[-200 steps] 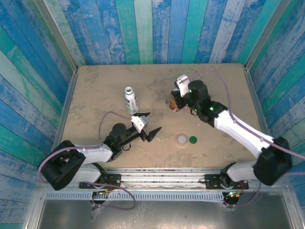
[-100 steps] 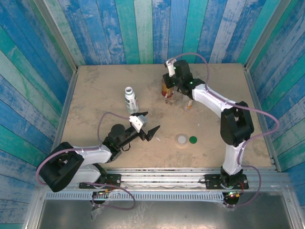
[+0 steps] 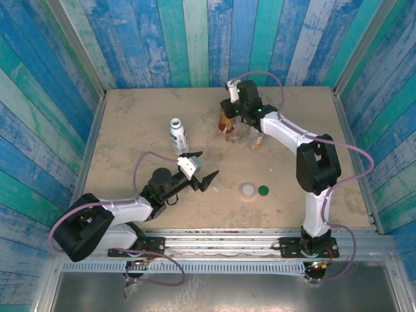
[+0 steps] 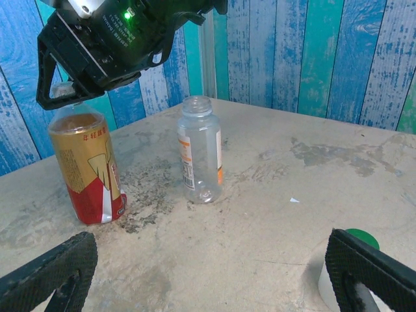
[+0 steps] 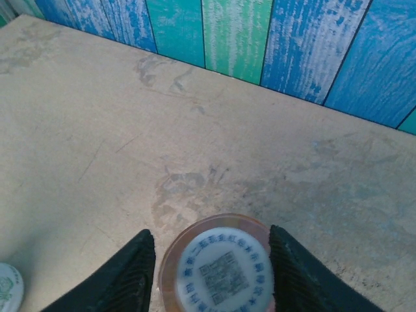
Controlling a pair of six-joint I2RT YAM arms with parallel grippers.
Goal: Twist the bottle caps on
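The amber bottle (image 3: 226, 123) with the red label stands upright at the back of the table (image 3: 130, 117). My right gripper (image 3: 228, 112) hangs over it, open. Its fingers flank the bottle's white printed top (image 5: 224, 270), with a gap on the left side. The short clear bottle (image 3: 258, 140) with the orange label stands uncapped just right of it. The white bottle (image 3: 178, 136) stands left of centre. A wide whitish cap (image 3: 247, 190) and a green cap (image 3: 263, 190) lie side by side at the front. My left gripper (image 3: 210, 164) rests low and open, nothing between its fingers.
In the left wrist view the amber bottle (image 4: 86, 166) and clear bottle (image 4: 200, 153) stand ahead, and the green cap (image 4: 361, 237) lies behind the right finger. Blue plank walls close the table on three sides. A small white scrap (image 4: 294, 199) lies on the surface.
My right arm carried the amber bottle from mid-table to the back, beside the clear bottle, and its jaws have spread. The left arm has not moved.
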